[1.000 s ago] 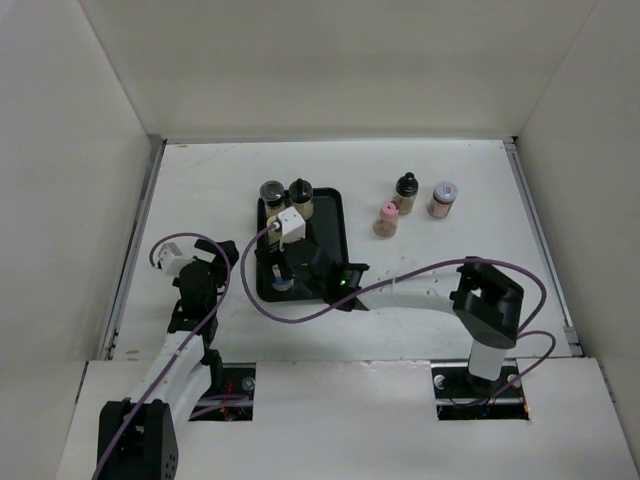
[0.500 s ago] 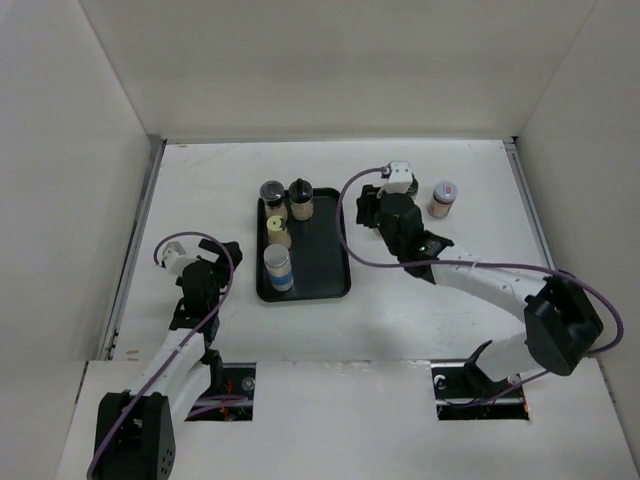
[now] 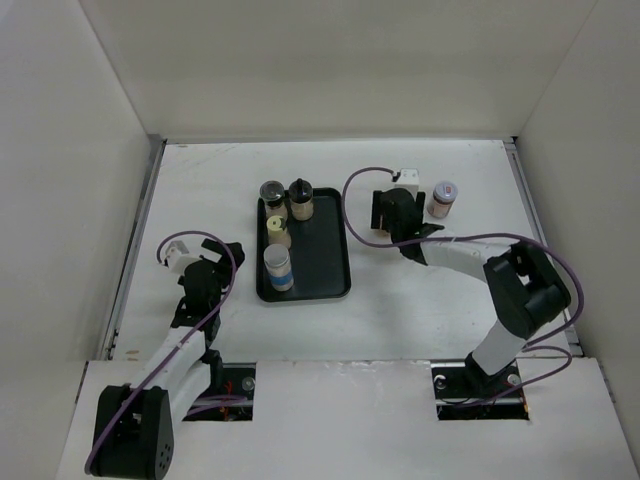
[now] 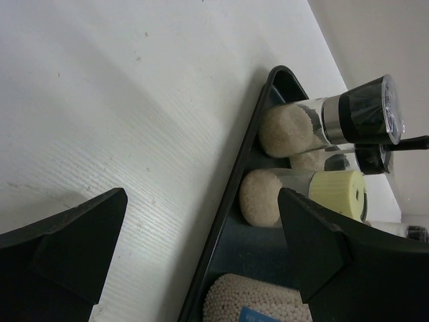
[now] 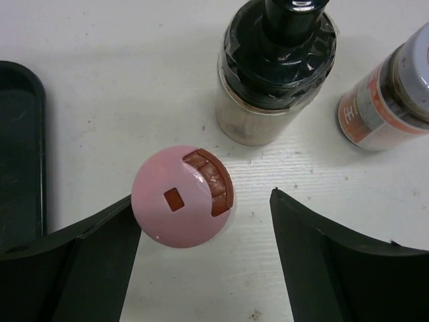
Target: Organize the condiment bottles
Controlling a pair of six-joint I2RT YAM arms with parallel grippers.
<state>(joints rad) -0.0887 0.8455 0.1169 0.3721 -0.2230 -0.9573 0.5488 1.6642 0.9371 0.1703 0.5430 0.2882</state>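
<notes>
The black tray [image 3: 335, 262] holds a grey-capped jar [image 3: 271, 192], a black-capped jar [image 3: 301, 198], a yellow-capped jar [image 3: 279, 231] and a taller white bottle with a blue band [image 3: 279, 268]. My right gripper [image 3: 390, 215] is open above the table right of the tray. In the right wrist view the gripper [image 5: 202, 201] has a pink-capped jar [image 5: 182, 196] between its fingers, close to the left one. A black-capped bottle [image 5: 278, 60] and a grey-capped jar [image 5: 389, 100] stand just beyond. My left gripper [image 3: 222, 258] is open and empty left of the tray.
The left wrist view shows the tray's rim [image 4: 231, 201] between the open fingers, with the yellow-capped jar [image 4: 335, 194] and a black-capped jar [image 4: 362, 111] behind it. White walls enclose the table on three sides. The grey-capped jar [image 3: 442, 198] stands near the right wall.
My right arm has swung from over the tray to the jars on the right, leaving the white bottle standing in the tray. It now hangs over the pink-capped jar. The left arm barely moved.
</notes>
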